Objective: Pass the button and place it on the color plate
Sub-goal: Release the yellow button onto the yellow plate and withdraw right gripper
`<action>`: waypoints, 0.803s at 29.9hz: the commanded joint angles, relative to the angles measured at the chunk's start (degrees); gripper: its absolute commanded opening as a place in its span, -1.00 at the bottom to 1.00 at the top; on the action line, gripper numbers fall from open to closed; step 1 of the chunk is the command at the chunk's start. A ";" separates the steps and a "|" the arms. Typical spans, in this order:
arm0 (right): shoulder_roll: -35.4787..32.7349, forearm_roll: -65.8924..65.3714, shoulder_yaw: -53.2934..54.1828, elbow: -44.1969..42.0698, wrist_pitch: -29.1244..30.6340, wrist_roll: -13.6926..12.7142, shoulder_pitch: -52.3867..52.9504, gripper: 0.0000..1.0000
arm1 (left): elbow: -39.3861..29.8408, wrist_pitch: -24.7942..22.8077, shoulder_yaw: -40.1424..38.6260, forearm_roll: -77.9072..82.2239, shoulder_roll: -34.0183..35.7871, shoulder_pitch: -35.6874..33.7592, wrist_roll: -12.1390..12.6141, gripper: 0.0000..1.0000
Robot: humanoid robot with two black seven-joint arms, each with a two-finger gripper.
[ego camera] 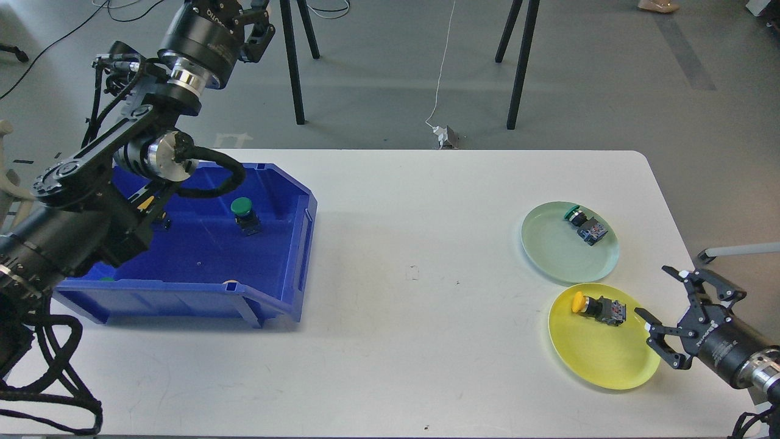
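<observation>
A yellow-capped button (597,308) lies on its side on the yellow plate (603,360) at the front right. My right gripper (652,291) is open and empty, just right of the plate and clear of the button. A green-capped button (584,224) lies on the pale green plate (548,250) behind it. Another green button (245,213) stands in the blue bin (280,268) at the left. My left gripper (247,15) is raised high behind the bin, partly cut off by the top edge, and its fingers do not show clearly.
My left arm (91,201) hangs over the bin's left half and hides part of its inside. Small items show at the bin's front wall. Black stand legs (518,67) and a cable with a plug (445,135) are on the floor beyond the table.
</observation>
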 commanded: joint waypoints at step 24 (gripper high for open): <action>15.01 0.26 5.07 -21.81 2.91 0.55 48.81 0.99 | 17.84 -8.32 -8.59 -7.59 -4.31 -1.76 11.44 1.00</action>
